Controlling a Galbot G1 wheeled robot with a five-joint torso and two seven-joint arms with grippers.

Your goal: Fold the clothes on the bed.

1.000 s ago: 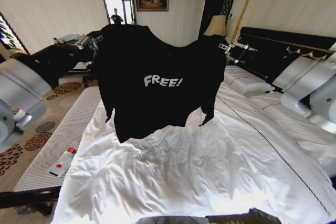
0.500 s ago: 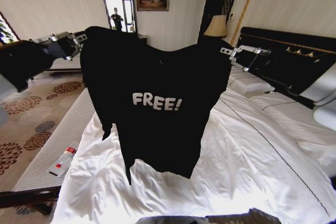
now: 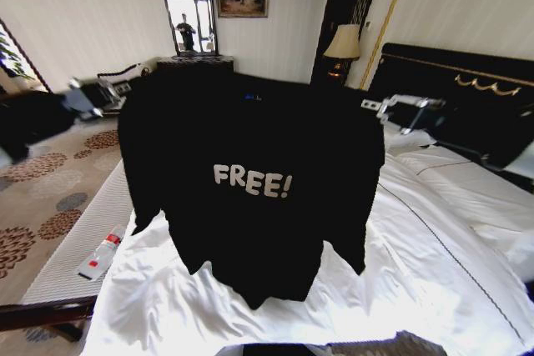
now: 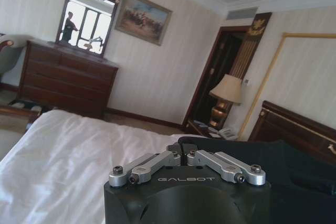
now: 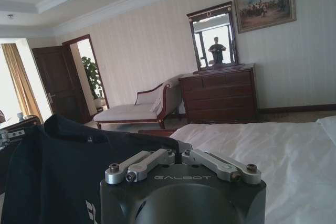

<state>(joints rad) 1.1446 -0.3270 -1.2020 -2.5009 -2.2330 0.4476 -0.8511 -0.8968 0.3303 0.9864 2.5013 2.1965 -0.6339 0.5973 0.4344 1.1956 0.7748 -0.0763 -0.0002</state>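
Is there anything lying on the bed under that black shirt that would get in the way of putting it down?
Nothing visible does. The T-shirt hangs between the left gripper and right gripper, over bare white bedding. The bottle lies off to the side on the bench.

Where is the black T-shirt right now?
The T-shirt hangs spread out in the middle of the head view, above the bed, held at its shoulders by the left gripper and right gripper.

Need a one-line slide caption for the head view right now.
Both grippers, left and right, hold the black FREE! T-shirt spread above the bed.
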